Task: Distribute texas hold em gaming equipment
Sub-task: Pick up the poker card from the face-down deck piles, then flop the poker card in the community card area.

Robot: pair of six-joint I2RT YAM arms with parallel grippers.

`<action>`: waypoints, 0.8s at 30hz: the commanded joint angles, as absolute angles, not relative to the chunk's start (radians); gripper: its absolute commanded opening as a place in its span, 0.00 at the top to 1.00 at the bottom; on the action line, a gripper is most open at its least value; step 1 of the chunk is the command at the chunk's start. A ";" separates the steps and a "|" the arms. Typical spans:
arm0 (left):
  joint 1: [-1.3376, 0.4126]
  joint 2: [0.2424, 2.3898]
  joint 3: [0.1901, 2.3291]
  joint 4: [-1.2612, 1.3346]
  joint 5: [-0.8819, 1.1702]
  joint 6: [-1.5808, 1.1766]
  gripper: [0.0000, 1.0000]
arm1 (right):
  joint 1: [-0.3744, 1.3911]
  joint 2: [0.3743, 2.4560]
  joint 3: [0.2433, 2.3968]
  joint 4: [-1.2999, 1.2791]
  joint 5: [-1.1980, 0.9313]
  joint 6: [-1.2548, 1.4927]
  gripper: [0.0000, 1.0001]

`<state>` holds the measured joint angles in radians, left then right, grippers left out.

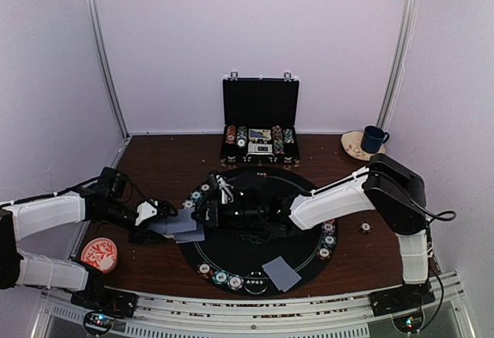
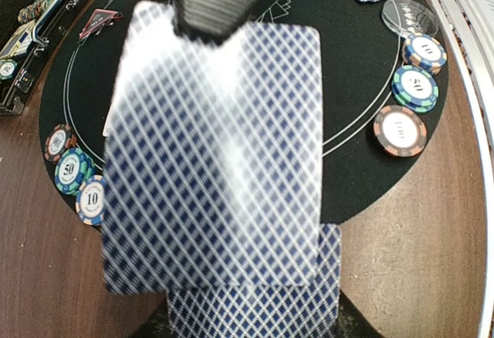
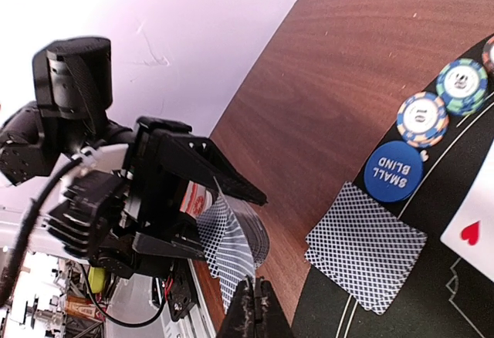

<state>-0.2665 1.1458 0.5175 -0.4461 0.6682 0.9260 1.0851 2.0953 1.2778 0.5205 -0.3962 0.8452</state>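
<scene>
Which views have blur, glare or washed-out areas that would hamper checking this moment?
Left wrist: the near card is blurred with a white glare patch across it, while the chips behind stay sharp. Right wrist: the wall is blown out white, the blue disc reads clearly. Top external: dim, with little detail over the black mat.

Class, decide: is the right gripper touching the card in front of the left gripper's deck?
Touching. The left wrist view shows the right gripper pinching the card by its top edge, with no gap.
</scene>
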 commanded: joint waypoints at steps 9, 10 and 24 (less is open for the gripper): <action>-0.264 1.149 0.522 -0.435 0.673 0.925 0.89 | 1.007 1.799 1.106 0.323 -0.160 0.679 1.00; -0.263 1.148 0.522 -0.434 0.673 0.925 0.89 | 1.001 1.776 1.099 0.281 -0.120 0.656 1.00; -0.263 1.143 0.523 -0.435 0.672 0.922 0.89 | 0.986 1.624 1.079 -0.160 0.432 0.432 1.00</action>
